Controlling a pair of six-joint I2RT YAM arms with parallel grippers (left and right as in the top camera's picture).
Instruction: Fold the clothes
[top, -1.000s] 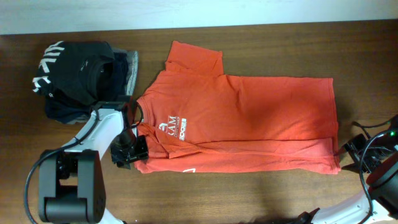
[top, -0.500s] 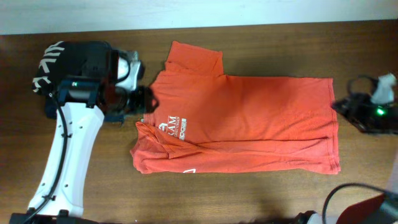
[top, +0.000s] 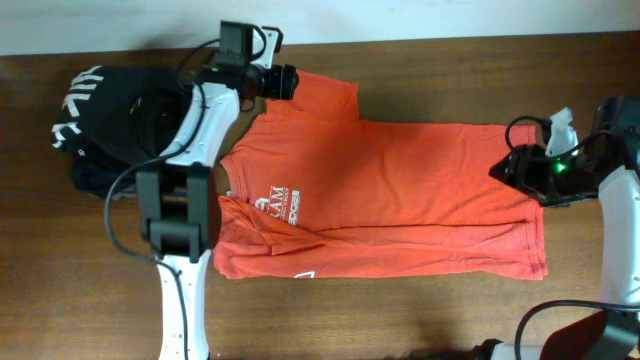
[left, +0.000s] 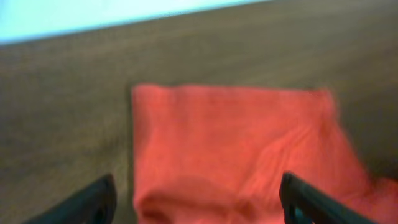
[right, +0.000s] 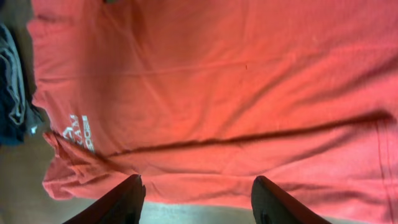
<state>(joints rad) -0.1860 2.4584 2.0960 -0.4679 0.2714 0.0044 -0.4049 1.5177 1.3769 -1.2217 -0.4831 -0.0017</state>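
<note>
The orange-red T-shirt (top: 400, 190) lies spread on the wooden table, its near long edge folded in, white lettering at the left. My left gripper (top: 287, 82) is open at the far sleeve (top: 315, 95); in the left wrist view the sleeve (left: 236, 143) fills the space between the spread fingers (left: 196, 205). My right gripper (top: 505, 168) is open above the shirt's right hem edge. In the right wrist view the shirt (right: 217, 93) lies below the open fingers (right: 198, 196), with nothing between them.
A black garment with white letters (top: 120, 110) sits on a pile of dark folded garments (top: 200, 105) at the far left. The right arm's cable and body (top: 610, 190) are at the right edge. The table's far edge meets a pale wall (top: 450, 15).
My left arm swung from the shirt's collar side up to the far sleeve. My right arm rose and moved along the shirt's hem toward the far side.
</note>
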